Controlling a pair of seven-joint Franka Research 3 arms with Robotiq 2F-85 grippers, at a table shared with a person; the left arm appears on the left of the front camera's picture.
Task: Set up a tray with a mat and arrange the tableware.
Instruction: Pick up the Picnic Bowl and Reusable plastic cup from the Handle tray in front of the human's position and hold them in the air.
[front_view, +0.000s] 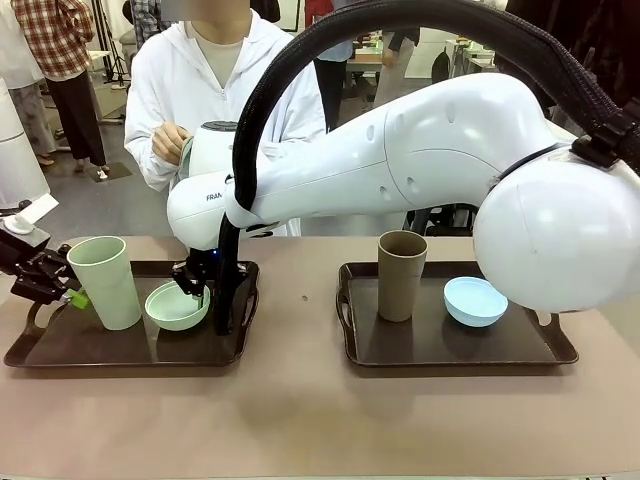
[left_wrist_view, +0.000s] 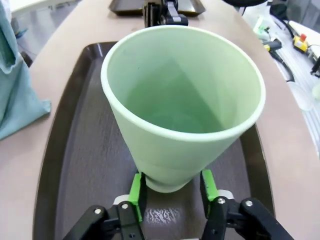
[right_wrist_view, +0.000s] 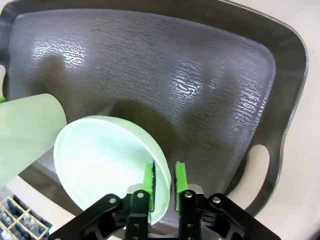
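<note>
On the left tray (front_view: 30, 352) stand a pale green tumbler (front_view: 105, 282) and a pale green bowl (front_view: 176, 308). The floor of this tray is dark and textured. My left gripper (front_view: 75, 298) comes in low from the left. In the left wrist view the left gripper (left_wrist_view: 172, 187) has its green pads (left_wrist_view: 136, 187) pressed on both sides of the tumbler (left_wrist_view: 180, 100) at its base. My right arm reaches across to the left tray. The right gripper (right_wrist_view: 164, 172) straddles the rim of the bowl (right_wrist_view: 100, 160), one pad inside and one outside, and the bowl sits tilted.
The right tray (front_view: 560, 352) carries a brown tumbler (front_view: 401, 275) and a light blue bowl (front_view: 474, 300). A person in a white top (front_view: 215, 90) stands at the far side, one hand (front_view: 170, 142) raised. My right arm's bulky elbow (front_view: 560, 235) hangs over the right tray.
</note>
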